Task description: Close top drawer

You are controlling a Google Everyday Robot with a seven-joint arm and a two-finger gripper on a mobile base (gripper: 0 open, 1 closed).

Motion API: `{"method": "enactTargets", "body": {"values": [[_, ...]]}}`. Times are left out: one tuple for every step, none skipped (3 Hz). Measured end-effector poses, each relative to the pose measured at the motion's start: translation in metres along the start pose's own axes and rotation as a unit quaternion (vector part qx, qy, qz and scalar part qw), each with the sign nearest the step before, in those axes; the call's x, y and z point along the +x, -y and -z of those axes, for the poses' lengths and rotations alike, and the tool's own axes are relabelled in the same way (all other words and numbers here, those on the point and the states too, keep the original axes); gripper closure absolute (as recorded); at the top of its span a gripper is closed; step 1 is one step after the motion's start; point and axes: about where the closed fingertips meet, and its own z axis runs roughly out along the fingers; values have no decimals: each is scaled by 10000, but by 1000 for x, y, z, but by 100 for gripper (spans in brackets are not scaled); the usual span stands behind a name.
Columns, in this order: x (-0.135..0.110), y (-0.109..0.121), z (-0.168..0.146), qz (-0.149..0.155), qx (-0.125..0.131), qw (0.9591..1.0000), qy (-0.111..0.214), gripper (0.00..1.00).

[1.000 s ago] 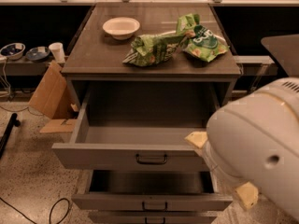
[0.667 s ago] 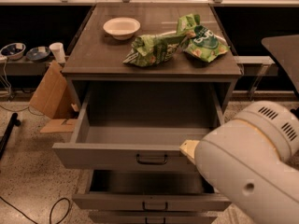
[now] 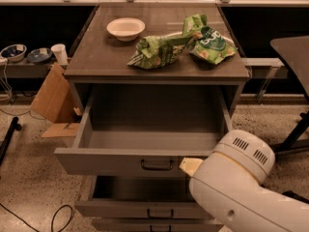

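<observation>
The top drawer (image 3: 116, 161) of the grey cabinet is pulled far out and its deep box is empty. Its dark bail handle (image 3: 157, 165) sits at the centre of the front panel. My gripper (image 3: 190, 166) shows as a cream tip at the end of the big white arm (image 3: 241, 192) at the lower right. The tip lies against or just in front of the drawer's front panel, right of the handle. The arm hides the panel's right end.
A second drawer (image 3: 140, 209) below is also partly open. On the cabinet top are a white bowl (image 3: 125, 28) and two green snack bags (image 3: 159, 52) (image 3: 212, 42). Cardboard (image 3: 53, 100) leans at the left, and a dark table (image 3: 292, 52) stands at the right.
The white arm has swung down, uncovering more of the drawer's right side. The cream tip has dropped slightly along the front panel. The drawer stays open as before.
</observation>
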Motion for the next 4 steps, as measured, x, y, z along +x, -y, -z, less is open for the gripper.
{"method": "enactTargets", "body": {"values": [[-16,5,-10,675,110,9976,-117,0],[-37,9,-9,1379,275,9899,-175,0],[-53,17,-14,1988,277,9794,-241,0],[-59,27,-21,2421,257,9692,-381,0]]}}
